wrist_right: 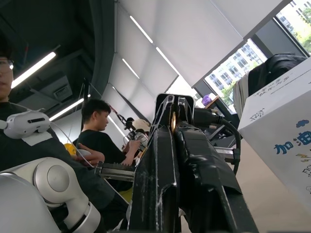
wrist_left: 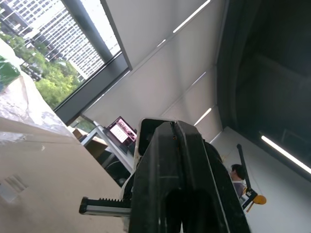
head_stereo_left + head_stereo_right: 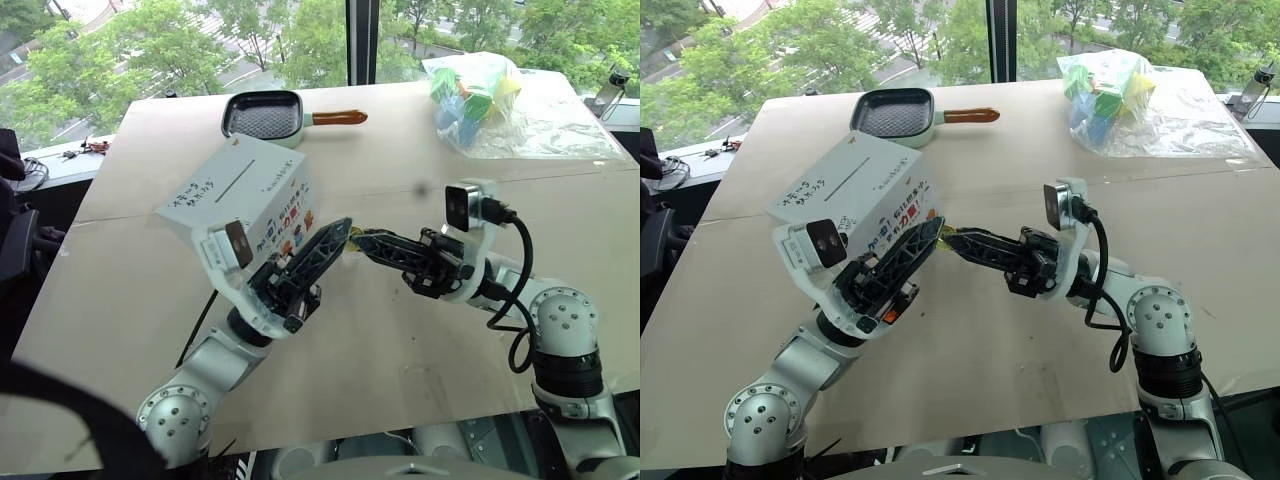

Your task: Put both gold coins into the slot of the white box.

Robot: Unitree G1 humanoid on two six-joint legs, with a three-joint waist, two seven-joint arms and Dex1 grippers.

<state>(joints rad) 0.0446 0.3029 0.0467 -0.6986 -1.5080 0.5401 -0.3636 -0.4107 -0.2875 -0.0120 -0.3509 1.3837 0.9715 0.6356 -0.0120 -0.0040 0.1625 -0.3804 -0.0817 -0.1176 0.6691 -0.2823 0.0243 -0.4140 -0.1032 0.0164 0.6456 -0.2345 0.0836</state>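
The white box [image 3: 855, 195] stood on the bench [image 3: 970, 350] toward its left half, turned cornerwise, with the slot [image 3: 854, 176] running across its plain top face and the printed side facing the robot. Just in front of that printed side the two end effectors met tip to tip above the bench. The left end effector [image 3: 932, 232] was closed, its black fingers pressed together and angled up and rightward toward the right end effector's fingertips. The right end effector [image 3: 952, 238] reached in from the right and was closed on a gold coin [image 1: 173, 121], which showed in the right wrist view as a thin bright sliver pinched between the fingertips; the other coin could not be made out.

Open bench lay all around the arms, broad and bare to the right and to the near edge. At the far edge, beyond the box, a square grey pan [image 3: 896, 116] with an orange handle sat well apart, and a clear plastic bag [image 3: 1120, 95] of coloured pieces lay at the far right corner. Seated people [image 1: 99, 128] showed in the right wrist view.
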